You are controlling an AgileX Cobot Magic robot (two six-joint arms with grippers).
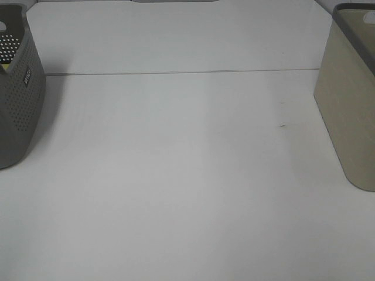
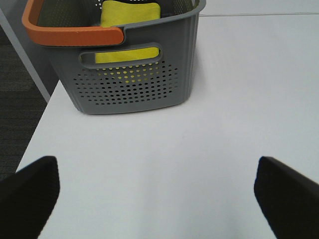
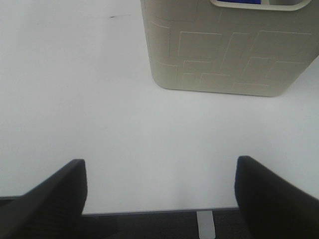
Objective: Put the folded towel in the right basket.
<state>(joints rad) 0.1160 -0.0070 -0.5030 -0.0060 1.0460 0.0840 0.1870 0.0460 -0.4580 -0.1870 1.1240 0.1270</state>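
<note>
1. At 9 o'clock of the white table (image 1: 187, 175), at its left edge, stands a grey perforated basket (image 1: 17, 99) with an orange handle (image 2: 70, 35).
2. Inside this grey basket lies the folded yellow towel (image 2: 130, 11); it shows also through the handle slot and the holes in the wall.
3. The left gripper (image 2: 157, 191) is spread wide and holds nothing. The towel lies at 12 o'clock from it, well apart, behind the basket wall.
4. At 3 o'clock of the table stands the beige right basket (image 1: 348, 105). Something blue (image 3: 239, 1) shows through its handle opening; I cannot tell what it is.
5. The right gripper (image 3: 159, 191) is also spread and empty, near this beige basket.
</note>
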